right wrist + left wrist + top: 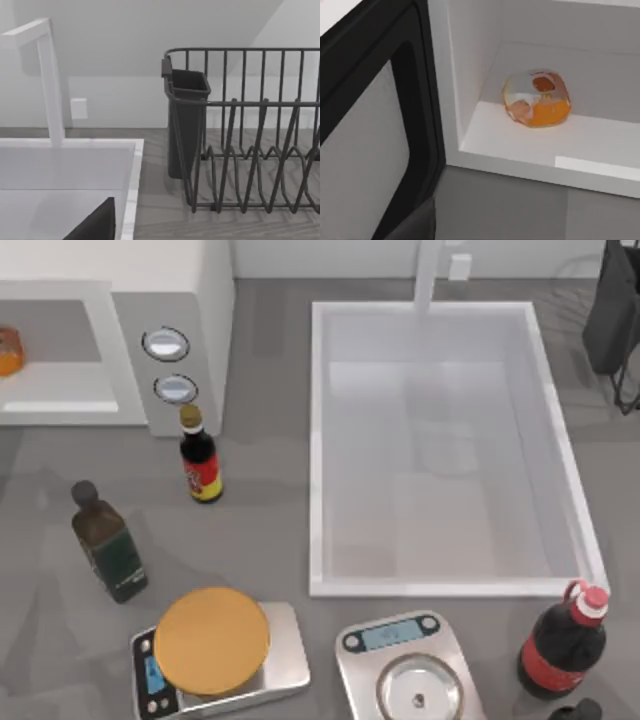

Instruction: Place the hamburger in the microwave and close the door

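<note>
One hamburger (8, 350) sits inside the open microwave (180, 300) at the table's left edge in the top view. The left wrist view shows it well back from the front lip beside the open door (365, 150). The right wrist view faces a sink (65, 175) and rack (250, 135); I cannot tell either jaws' state, and a hasty swing could bump the bun.

Of my left arm I see one dark grey, matte, wedge-shaped piece of the left tool (415, 226), very close in front of the wrist camera. The left wrist is pitched a little downward and is held low, near the grey worktop (510, 205). Of my right arm I see the same kind of dark grey wedge, a piece of the right tool (96, 225), also close before its camera. The right wrist is held nearly level, a little above the worktop. Whether either tool is spread or closed, I cannot tell.
</note>
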`<state>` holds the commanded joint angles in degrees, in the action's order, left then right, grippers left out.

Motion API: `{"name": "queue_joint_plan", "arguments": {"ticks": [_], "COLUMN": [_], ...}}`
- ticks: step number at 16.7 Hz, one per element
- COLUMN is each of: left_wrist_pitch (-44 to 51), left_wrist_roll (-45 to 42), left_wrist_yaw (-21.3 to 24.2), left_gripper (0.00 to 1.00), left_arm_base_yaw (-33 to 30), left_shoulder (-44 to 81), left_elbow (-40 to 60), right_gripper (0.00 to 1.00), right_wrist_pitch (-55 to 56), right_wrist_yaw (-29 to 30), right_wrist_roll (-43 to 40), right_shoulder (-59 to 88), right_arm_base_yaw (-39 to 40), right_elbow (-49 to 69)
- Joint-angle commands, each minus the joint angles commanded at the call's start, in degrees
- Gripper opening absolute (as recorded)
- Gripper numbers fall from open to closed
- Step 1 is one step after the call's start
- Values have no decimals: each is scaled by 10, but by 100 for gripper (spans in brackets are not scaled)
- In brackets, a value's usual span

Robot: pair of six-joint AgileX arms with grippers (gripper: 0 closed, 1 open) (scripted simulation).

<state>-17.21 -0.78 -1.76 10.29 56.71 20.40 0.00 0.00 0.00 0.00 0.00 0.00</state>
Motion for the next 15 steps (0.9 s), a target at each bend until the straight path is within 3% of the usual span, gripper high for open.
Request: {"name": "queue_joint_plan", "arguments": {"ticks": [10, 15], "left_wrist_pitch": [129, 169], "left_wrist_roll": [6, 8], "left_wrist_yaw": [14, 17], "left_gripper": [100, 100], "left_arm_base_yaw": [-78, -101], "left_shoulder": [-440, -560], "left_elbow": [-153, -201], "right_gripper": [100, 100], "right_wrist_pitch": [0, 0], "right_wrist_yaw": [0, 0], "right_wrist_roll": [0, 0], "right_shoulder": [0, 0], "right_arm_base_yaw": [0, 0], "right_elbow": [0, 0]}}
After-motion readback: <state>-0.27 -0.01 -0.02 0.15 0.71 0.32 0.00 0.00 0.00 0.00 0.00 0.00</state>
